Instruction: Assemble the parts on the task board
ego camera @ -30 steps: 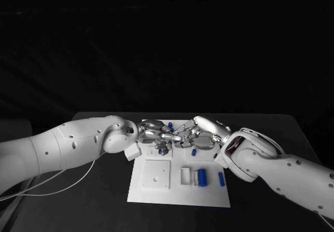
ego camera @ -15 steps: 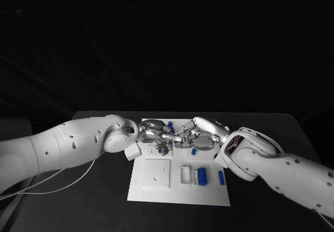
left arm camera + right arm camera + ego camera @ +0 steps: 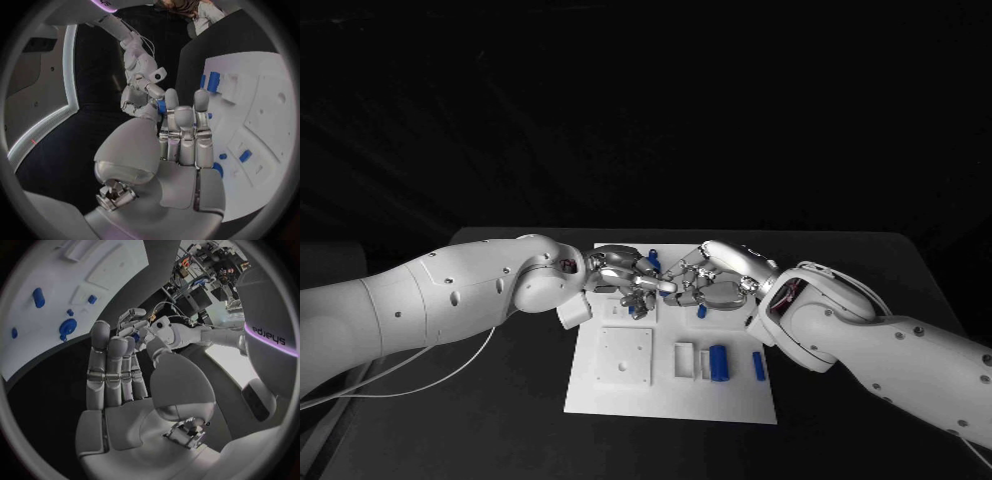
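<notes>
The black table (image 3: 516, 400) carries the white task board (image 3: 661, 400), and both arms reach in over its far half; the near half lies below the hands. There, nearest the right hand's wrist, a blue cylinder (image 3: 718, 364) lies beside a white bracket (image 3: 687, 362), with a slim blue pin (image 3: 759, 367) just beyond it; a square white plate (image 3: 626, 360) sits on the left hand's side.

The left hand (image 3: 620, 278) and right hand (image 3: 711, 285) meet fingertip to fingertip over the board; between them is a small blue part (image 3: 162, 106), just at the tips of the left hand's fingers (image 3: 185, 117). The left hand's fingers stand nearly straight and close together; whether they or the right hand actually pinch the part I cannot tell, and the same goes for the right hand, whose fingers (image 3: 112, 365) are likewise extended side by side.

The risk, as I judge it, lies in this crowded meeting; if one hand lets go before the other has a firm pinch, the little part would drop onto the board and perhaps roll among the other blue pieces (image 3: 67, 326) under the hands; fingers could also knock those neighbours askew.
</notes>
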Controlling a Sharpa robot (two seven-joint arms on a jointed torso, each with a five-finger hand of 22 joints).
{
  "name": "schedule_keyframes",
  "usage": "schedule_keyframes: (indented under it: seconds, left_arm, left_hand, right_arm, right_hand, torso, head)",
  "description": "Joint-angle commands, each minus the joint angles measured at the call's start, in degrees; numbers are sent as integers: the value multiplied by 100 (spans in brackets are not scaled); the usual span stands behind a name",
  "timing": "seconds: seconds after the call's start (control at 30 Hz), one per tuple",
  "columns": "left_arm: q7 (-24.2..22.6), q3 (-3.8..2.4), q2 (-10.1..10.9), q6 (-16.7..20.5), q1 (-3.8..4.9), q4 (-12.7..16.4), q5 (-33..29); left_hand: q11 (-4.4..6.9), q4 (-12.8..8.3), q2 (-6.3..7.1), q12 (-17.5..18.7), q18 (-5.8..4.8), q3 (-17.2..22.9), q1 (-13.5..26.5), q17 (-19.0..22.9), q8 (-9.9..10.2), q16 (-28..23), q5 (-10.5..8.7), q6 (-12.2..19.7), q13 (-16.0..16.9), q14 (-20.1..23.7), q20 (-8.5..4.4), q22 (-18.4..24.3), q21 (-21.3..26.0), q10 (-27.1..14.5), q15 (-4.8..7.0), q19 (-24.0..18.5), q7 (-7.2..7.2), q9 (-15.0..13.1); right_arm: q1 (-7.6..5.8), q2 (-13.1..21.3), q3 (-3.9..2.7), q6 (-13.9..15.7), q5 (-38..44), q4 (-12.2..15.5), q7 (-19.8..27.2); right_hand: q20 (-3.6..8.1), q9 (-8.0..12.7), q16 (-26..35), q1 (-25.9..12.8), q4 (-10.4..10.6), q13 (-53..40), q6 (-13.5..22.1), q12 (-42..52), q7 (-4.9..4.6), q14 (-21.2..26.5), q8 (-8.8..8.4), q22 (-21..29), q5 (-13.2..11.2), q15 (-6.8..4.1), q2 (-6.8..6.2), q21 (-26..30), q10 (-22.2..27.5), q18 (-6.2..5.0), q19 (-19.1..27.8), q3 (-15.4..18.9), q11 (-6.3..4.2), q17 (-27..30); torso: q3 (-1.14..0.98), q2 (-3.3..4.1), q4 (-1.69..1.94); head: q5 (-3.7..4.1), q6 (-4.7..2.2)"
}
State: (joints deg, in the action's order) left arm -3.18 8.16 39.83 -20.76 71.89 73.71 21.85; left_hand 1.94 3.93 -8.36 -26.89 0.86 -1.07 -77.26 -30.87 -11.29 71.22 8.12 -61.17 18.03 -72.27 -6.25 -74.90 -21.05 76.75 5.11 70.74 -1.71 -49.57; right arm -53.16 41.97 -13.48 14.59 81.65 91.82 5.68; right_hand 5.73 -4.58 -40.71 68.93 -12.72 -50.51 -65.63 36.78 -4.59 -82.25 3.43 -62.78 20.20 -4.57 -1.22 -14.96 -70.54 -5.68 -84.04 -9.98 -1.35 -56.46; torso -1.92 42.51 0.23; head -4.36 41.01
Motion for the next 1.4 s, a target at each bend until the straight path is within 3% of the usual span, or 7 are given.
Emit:
schedule_keyframes:
  seconds: [0.03, 0.43, 1.13, 1.23, 1.4]
  left_arm:
    - [-57, -4, 4, -40, 5, -24, 96]
    - [-57, -4, 6, -74, 5, -42, 140]
    - [-68, -4, -5, -59, 5, -11, -96]
    - [-61, -4, -7, -58, 5, -13, -136]
    - [-49, -4, -1, -61, 5, -20, -164]
  left_hand:
    - [14, -617, 0, -29, 78, 591, -75, 8, -32, 40, 38, 5, -7, 39, 14, -111, -20, -40, -5, -35, 38, 0]
    - [14, -624, 3, -32, 78, 593, -80, 9, -31, 43, 43, 4, -8, 42, 14, -112, -24, -40, -5, -39, 37, 8]
    - [11, -593, -11, -35, 75, 574, -47, 19, -40, 50, 19, -3, -19, 52, 16, -110, -32, -41, -8, -53, 39, 25]
    - [10, -576, -17, -33, 75, 566, -37, 19, -44, 53, 17, 2, -22, 50, 17, -109, -32, -43, -8, -55, 41, 22]
    - [10, -576, -17, -33, 75, 566, -37, 19, -44, 53, 17, 2, -22, 50, 17, -109, -32, -43, -8, -55, 41, 22]
  right_arm:
    - [6, 15, 2, -7, -29, -6, 5]
    - [6, 19, 2, 21, -54, -18, 2]
    - [28, -92, 29, 73, 120, -71, -6]
    - [31, -95, 35, 71, 133, -79, -7]
    - [35, -91, 38, 90, 146, -92, -7]
  right_hand:
    - [29, 15, 2, 8, 19, 3, 67, -30, -16, -7, 15, -2, 33, -23, -68, 34, 5, 51, -158, 35, 11, -5]
    - [15, 19, 5, 77, -2, 11, 100, -45, -32, -5, 17, -11, -13, -17, -44, 56, 16, 24, -164, -8, 18, -5]
    - [2, 30, 13, 119, -103, 26, 164, -59, -54, 5, 18, -44, 3, -6, -145, 91, 18, 7, -157, 0, 30, -1]
    - [5, 14, 3, 142, -123, 22, 70, -49, -28, -7, 29, -61, -35, -13, -97, 89, 6, 11, -169, 7, 16, -5]
    - [35, -43, -5, 213, -202, 28, -220, -58, 50, -18, 32, -97, -322, -43, 55, 64, -1, 44, -180, -267, -27, -11]
  torso:
    - [-1, -1, 0]
    - [2, 0, -1]
    - [3, 1, -1]
    - [2, -1, 1]
    - [0, 0, -1]
  head:
    - [-6, 7]
    - [4, 8]
    - [6, 18]
    - [3, 18]
    - [5, 25]
